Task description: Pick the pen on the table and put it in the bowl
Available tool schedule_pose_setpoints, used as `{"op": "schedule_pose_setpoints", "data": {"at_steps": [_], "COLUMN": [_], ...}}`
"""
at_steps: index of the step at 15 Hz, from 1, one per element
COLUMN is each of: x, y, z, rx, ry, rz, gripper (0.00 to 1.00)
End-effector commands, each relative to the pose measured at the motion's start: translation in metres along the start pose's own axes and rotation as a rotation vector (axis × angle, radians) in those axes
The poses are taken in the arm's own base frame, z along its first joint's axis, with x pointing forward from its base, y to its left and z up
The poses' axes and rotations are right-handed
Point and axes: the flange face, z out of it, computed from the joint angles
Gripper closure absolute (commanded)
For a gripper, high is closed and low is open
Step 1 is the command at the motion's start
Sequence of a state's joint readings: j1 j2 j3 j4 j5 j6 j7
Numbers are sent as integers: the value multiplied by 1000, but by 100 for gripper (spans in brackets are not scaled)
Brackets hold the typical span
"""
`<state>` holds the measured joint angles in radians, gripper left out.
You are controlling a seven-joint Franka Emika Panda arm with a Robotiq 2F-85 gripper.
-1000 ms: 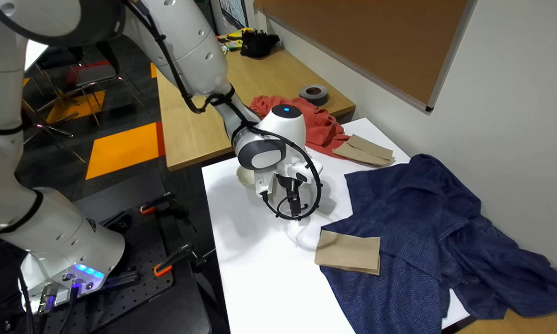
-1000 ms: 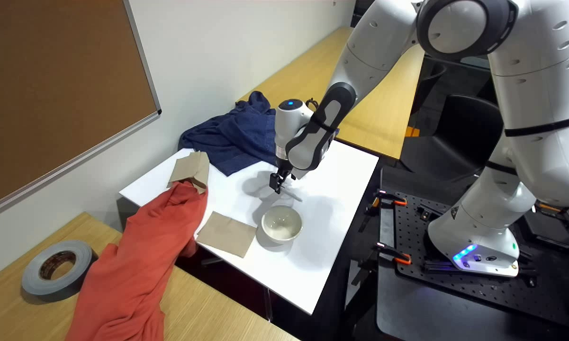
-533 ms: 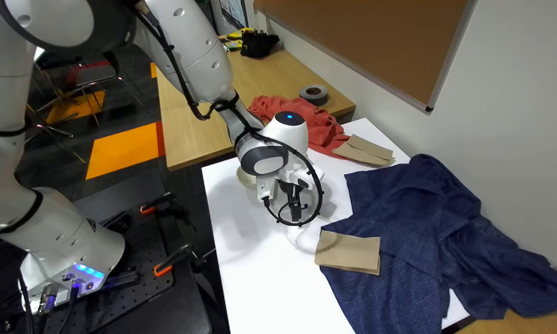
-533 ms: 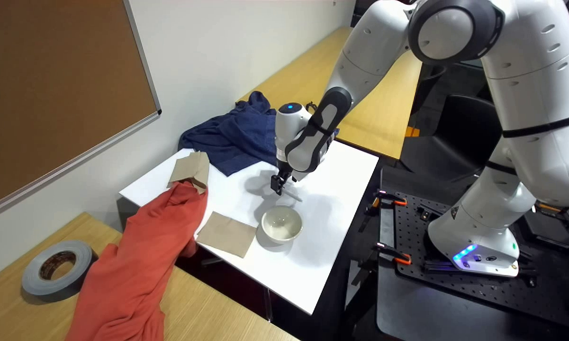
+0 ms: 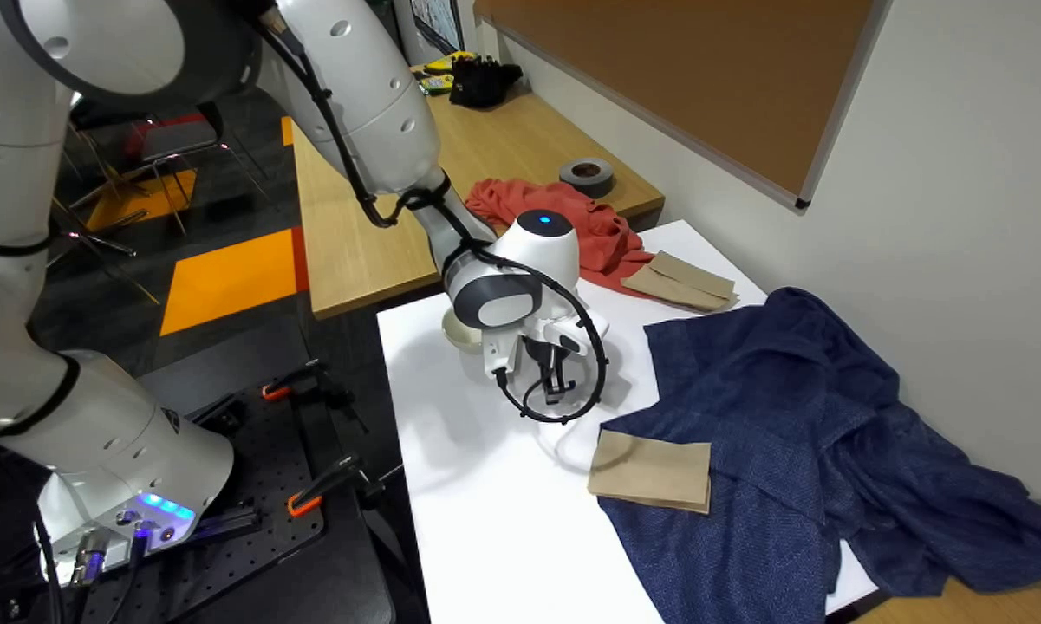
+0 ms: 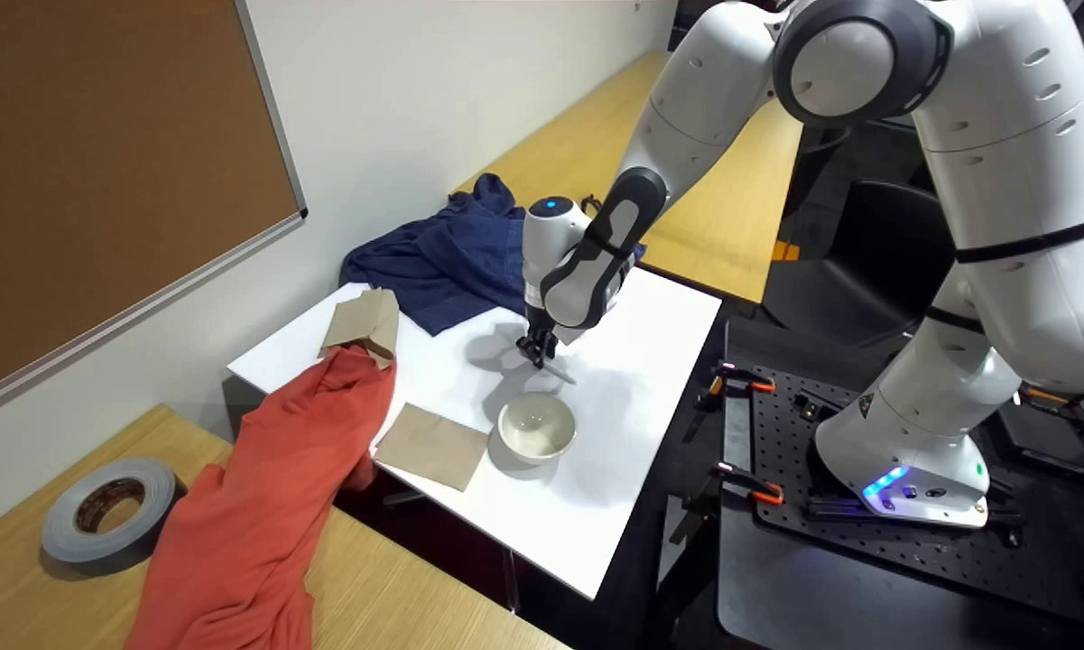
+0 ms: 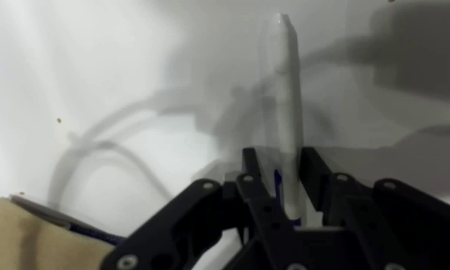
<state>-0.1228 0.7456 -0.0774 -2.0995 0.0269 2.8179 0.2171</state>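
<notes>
A white pen point(image 7: 286, 105) with a blue clip lies on the white table point(image 6: 632, 406). In the wrist view its lower part runs between the fingers of my gripper point(image 7: 278, 150), which is partly closed. The right finger point(image 7: 313, 168) is at or very near the pen's side, while a gap separates the left finger point(image 7: 250, 161) from it. Low over the tabletop, the gripper point(image 6: 538, 354) covers most of the pen in an exterior view, with one end point(image 6: 560, 373) poking out. The cream-white bowl point(image 6: 537, 426) stands nearby, partly hidden behind the arm in an exterior view point(image 5: 459, 334).
Brown paper pieces point(image 6: 433, 447) lie beside the bowl and on the dark blue cloth point(image 5: 763, 425). A red cloth point(image 6: 262, 506) hangs over the table corner. A tape roll point(image 6: 108, 515) sits on the wooden table, and a wall borders the far side.
The gripper came down slightly during the first half second. Since then its fingers have moved much closer together around the pen, while the pen and bowl stay where they were.
</notes>
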Motion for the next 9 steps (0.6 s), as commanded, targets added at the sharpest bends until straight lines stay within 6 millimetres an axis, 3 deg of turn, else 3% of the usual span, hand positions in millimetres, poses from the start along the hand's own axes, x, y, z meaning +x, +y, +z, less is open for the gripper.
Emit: {"op": "schedule_pose_setpoints", "data": {"at_steps": [1,3,4,9], "x": [3,-2,-5,-34], "y": [2,-1,-4,-22], "z": [-4,-18,-26,-75], "rx": [9,8,15,17], "ry": [10,20,31,88], "rz": [-9,-9,-18,-92], "gripper": [96,100,96,96]}}
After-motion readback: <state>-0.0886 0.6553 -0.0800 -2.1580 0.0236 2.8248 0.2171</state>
